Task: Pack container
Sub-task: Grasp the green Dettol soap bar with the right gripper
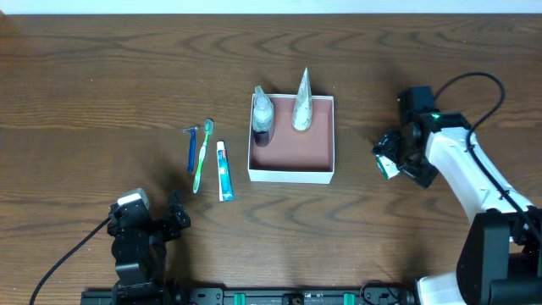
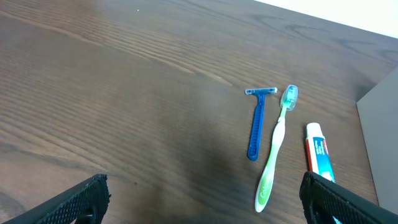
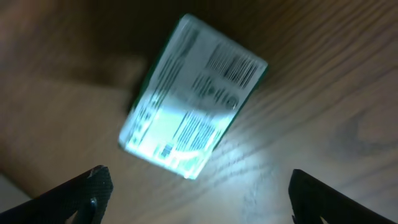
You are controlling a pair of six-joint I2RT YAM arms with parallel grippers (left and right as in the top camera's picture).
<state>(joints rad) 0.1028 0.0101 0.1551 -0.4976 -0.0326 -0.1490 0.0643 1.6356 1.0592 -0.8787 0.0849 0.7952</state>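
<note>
The container point(image 1: 290, 176), a shallow square white cardboard box with a pinkish-brown floor, sits mid-counter. Two things stand against its far wall: a small clear bottle point(image 1: 262, 119) with dark contents in the left corner, and a pale cone-shaped item point(image 1: 302, 103) just right of it.

The right pincer point(image 1: 388, 161) is to the container's right and apart from it. Its fingers point(image 3: 93, 193) are spread wide above a green-and-white packet point(image 3: 193, 102) lying on the counter point(image 1: 102, 68). The left pincer point(image 2: 202, 186) is to the container's near left, well apart, its fingers likewise wide and holding nothing. Left of the container a blue razor point(image 2: 256, 124), a green toothbrush point(image 2: 277, 146) and a toothpaste tube point(image 2: 318, 152) lie side by side.

The packet is blurred in the right wrist view, so its print is unreadable, and from overhead the pincer covers most of it. In the left wrist view only a grey slab of the container's wall shows at the right edge. What the cone is cannot be told.

The counter is dark wood grain, and a pale strip runs beyond its far edge.
</note>
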